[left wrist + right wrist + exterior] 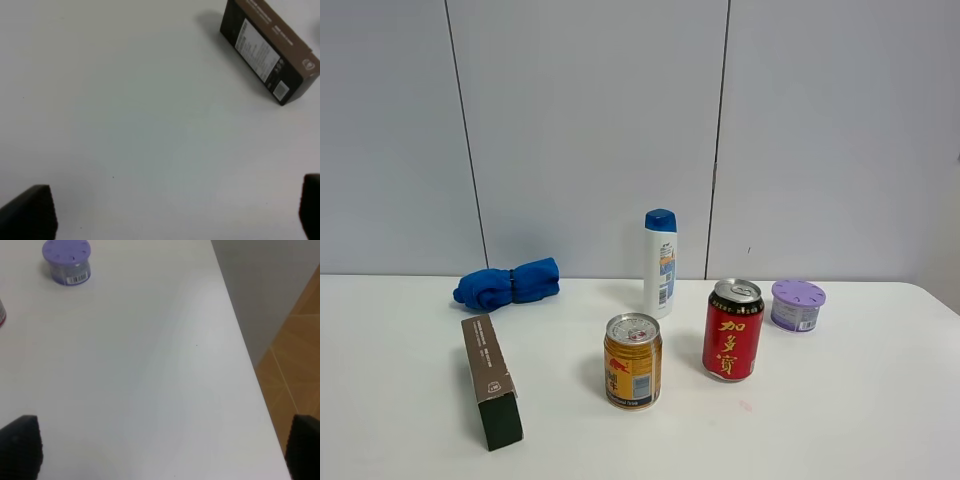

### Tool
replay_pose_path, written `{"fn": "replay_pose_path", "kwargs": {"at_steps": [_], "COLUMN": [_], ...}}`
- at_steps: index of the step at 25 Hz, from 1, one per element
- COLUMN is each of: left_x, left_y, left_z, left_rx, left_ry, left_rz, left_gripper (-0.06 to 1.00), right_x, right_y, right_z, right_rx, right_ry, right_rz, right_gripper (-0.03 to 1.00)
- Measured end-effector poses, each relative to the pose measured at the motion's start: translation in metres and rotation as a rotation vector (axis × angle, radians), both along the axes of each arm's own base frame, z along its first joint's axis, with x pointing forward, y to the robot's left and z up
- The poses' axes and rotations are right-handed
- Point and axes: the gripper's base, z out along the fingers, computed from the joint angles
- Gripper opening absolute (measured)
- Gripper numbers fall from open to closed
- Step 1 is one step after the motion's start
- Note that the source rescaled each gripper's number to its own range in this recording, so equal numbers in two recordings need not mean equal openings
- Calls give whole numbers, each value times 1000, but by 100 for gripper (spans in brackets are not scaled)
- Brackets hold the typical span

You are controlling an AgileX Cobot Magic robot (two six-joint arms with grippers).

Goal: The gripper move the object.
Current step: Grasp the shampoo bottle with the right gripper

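On counter (840,420): 1 white bottle (660,262), blue cap, upright at centre frame, behind the cans; 2 cans, gold can (633,361) at lower centre and red can (733,329) to its right; 1 purple-lidded tub (797,305), right; 1 blue cloth (508,283), left; 1 brown box (491,380), lower left. Grippers, 2: left gripper (170,210) and right gripper (162,447), fingers of each spread wide over bare counter.

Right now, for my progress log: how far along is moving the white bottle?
Nothing done yet: the white bottle stands upright behind the gold can, untouched. In hand: nothing; the left gripper and right gripper hang open over the table, away from it. Left: reach, grasp, move.
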Motion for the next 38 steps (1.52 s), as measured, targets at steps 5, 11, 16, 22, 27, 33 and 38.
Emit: {"fn": "replay_pose_path", "kwargs": {"at_steps": [5,11,16,22,27,33,38], "left_x": [0,0,0,0,0,0,0], "left_y": [0,0,0,0,0,0,0], "left_z": [0,0,0,0,0,0,0], "left_rx": [0,0,0,0,0,0,0], "left_ry": [0,0,0,0,0,0,0], "left_rz": [0,0,0,0,0,0,0], "left_gripper": [100,100,100,100,100,100,100], "right_x": [-2,1,30,86,139,195,228], "right_y": [0,0,2,6,10,15,46], "right_z": [9,60,102,114,101,79,63], "right_rx": [-26,-51,-97,-73,-30,1,-62], "right_ry": [-43,-162,-224,-247,-145,-78,-94], "right_rz": [14,26,54,95,132,176,338], "right_gripper": [100,100,97,97,97,97,95]}}
